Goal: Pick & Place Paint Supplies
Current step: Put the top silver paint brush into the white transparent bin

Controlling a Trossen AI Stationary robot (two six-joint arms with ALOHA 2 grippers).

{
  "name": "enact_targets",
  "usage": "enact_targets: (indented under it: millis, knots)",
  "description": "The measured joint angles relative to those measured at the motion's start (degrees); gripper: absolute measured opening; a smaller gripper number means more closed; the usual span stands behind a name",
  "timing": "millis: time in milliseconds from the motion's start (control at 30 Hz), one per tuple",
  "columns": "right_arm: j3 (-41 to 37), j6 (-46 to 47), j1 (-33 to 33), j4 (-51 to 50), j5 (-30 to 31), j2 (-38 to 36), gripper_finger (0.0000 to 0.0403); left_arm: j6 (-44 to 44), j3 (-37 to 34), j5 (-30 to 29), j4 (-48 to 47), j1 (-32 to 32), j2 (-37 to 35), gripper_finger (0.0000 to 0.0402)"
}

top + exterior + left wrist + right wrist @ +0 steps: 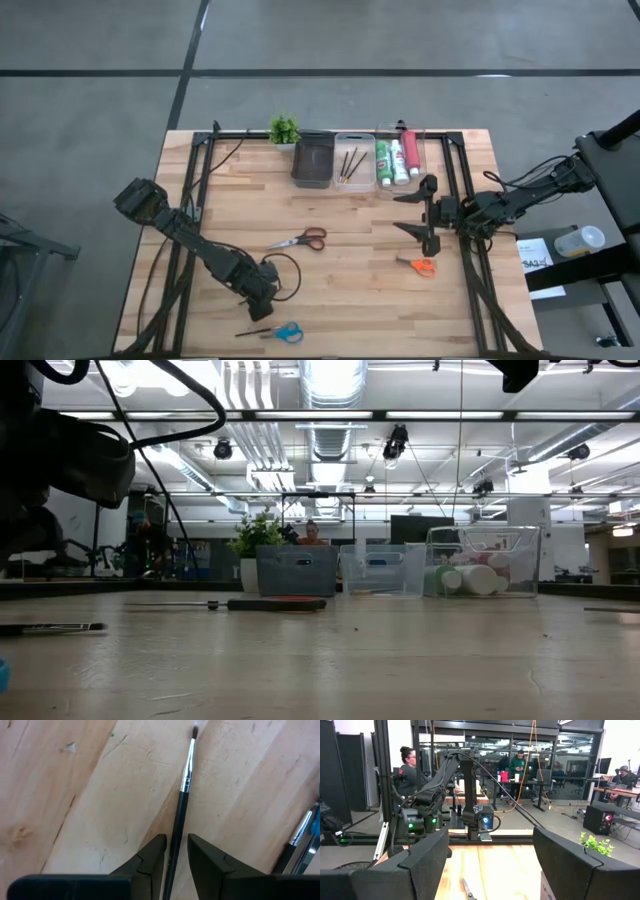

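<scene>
**Left fingers astride a brush at the worktop's near edge**

Left gripper (175,857): lowered to the worktop (340,215), fingers (152,857) narrowly parted with a thin dark brush (181,802) running between them. A sliver of gap shows on either side of the handle; contact cannot be confirmed. The brush has a silver ferrule and a small dark tip pointing away from the gripper. Lettering on the handle is too small to read.

Blue scissors (283,332) lie just beside the brush. Red scissors (300,240) lie farther from the near edge than the left gripper, nearer the worktop's middle.

Right gripper (424,210): held above the worktop, fingers spread wide, nothing between them. Orange scissors (422,265) lie just beside it.

Along the far edge, a dark bin (312,160), a clear bin (354,162) with three brushes, and a clear bin (400,158) with green, white and pinkish-red tubes stand in a row. A plant (284,130) stands beside the dark bin. Tube labels are not legible.

Surface: pale wood planks with visible grain and knots. Room: open workshop, ceiling strip lights and ducts, desks, several people (409,767) beyond the worktop.
</scene>
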Motion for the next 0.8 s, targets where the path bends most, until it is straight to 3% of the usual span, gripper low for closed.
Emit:
enact_targets:
  millis: [500, 800]
  knots:
    - [0.0, -0.1, 0.0, 0.0, 0.0, 0.0, 0.0288, -3.7, 0.4, 0.9, -1.5, 0.3, 0.1, 0.0099]
    - [0.0, 0.0, 0.0, 0.0, 0.0, 0.0, 0.0288, 2.2, 0.5, 1.4, -6.7, 0.5, 0.0, 0.0098]
